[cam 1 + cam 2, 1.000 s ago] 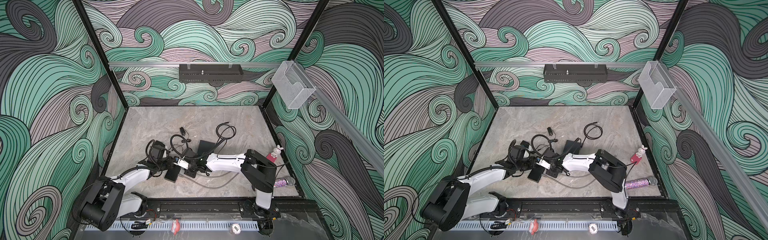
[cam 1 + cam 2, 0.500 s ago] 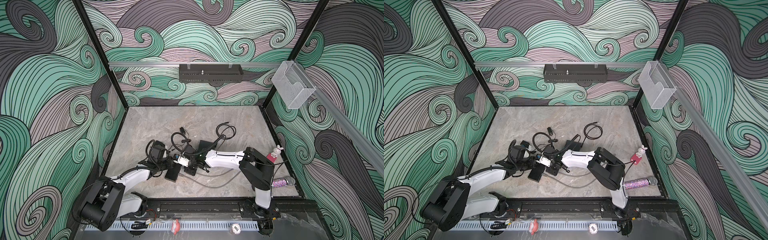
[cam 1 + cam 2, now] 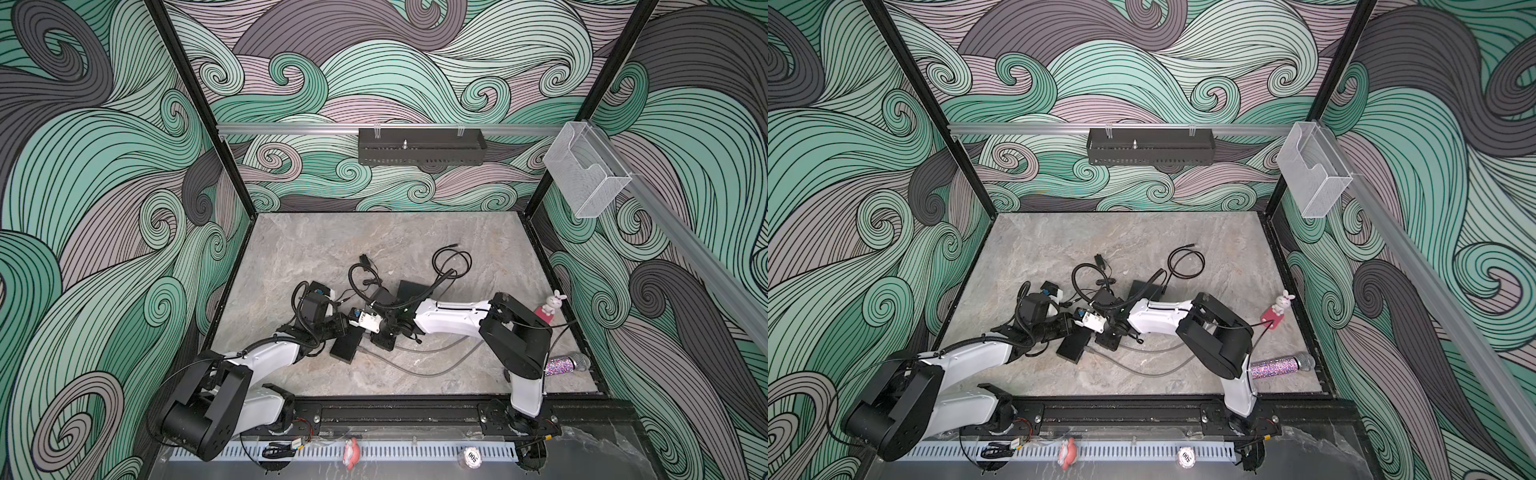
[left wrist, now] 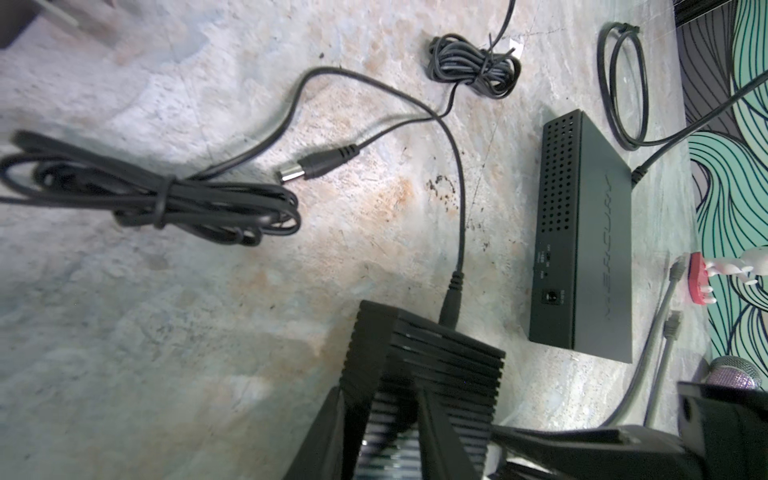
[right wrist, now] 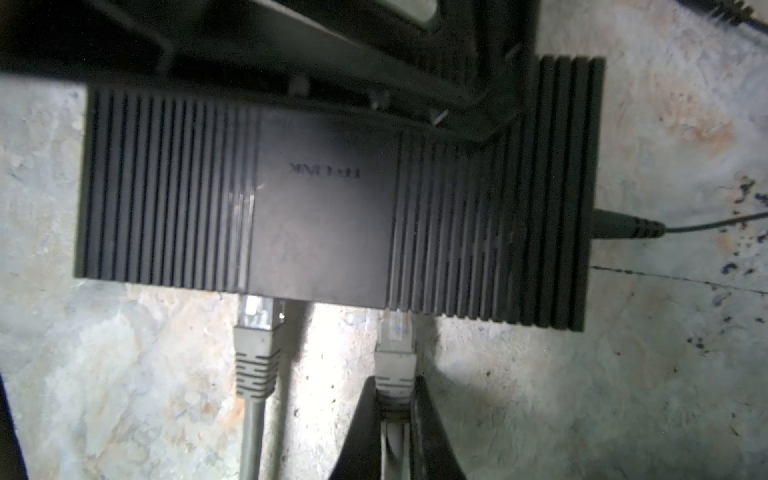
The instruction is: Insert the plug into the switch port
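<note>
The marbled table (image 3: pixel 374 249) is carrying a tangle of leads and two dark boxes, and both arms are meeting over the ribbed black switch (image 5: pixel 324 199) near its front middle. This switch looks light and is probably free to slide on the smooth stone, so it is needing a brace. The left gripper (image 4: pixel 380 399) is straddling its ribbed end beside the power lead (image 4: pixel 451 299), though whether those jaws are actually clamped I cannot tell. The right gripper (image 5: pixel 392 390) is clenched on the grey boot of the plug (image 5: pixel 395 353), whose clear nose is meeting the port face beside an already seated neighbour plug (image 5: pixel 255 332); whether it is fully home is not showing. The plug is likely to be light, hard and brittle at its latch, with a springy cable pushing back, so the boot just behind the clear shell is the sensible hold.
</note>
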{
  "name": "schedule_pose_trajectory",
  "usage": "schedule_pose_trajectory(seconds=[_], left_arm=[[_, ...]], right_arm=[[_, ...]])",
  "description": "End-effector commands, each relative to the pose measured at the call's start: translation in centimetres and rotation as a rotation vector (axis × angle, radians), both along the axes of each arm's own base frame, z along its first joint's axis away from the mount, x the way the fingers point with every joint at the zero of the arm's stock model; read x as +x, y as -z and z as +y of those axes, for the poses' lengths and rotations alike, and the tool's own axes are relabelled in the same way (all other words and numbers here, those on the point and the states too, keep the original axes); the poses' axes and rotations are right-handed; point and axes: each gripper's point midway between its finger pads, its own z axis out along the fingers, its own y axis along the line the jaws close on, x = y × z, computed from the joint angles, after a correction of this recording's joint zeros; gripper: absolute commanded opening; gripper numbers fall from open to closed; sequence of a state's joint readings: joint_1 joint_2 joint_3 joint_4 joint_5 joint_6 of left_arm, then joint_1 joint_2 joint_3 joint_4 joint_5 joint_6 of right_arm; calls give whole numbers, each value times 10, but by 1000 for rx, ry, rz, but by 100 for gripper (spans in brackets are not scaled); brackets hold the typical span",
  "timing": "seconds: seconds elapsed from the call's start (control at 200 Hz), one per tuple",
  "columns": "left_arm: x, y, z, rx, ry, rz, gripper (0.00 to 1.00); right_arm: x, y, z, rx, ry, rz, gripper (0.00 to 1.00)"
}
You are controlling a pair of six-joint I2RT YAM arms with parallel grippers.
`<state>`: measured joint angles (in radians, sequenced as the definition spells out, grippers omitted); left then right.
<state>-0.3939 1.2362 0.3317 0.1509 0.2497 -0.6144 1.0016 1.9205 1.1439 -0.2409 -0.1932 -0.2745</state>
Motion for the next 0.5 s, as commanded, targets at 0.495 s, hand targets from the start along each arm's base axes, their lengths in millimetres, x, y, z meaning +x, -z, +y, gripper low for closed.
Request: schedule_pose_trajectory(seconds=[0.495], left_arm=[[-81,24,-40,-182,259,300,28]], right_arm=[[42,-68,63,315,-62,-249,0]])
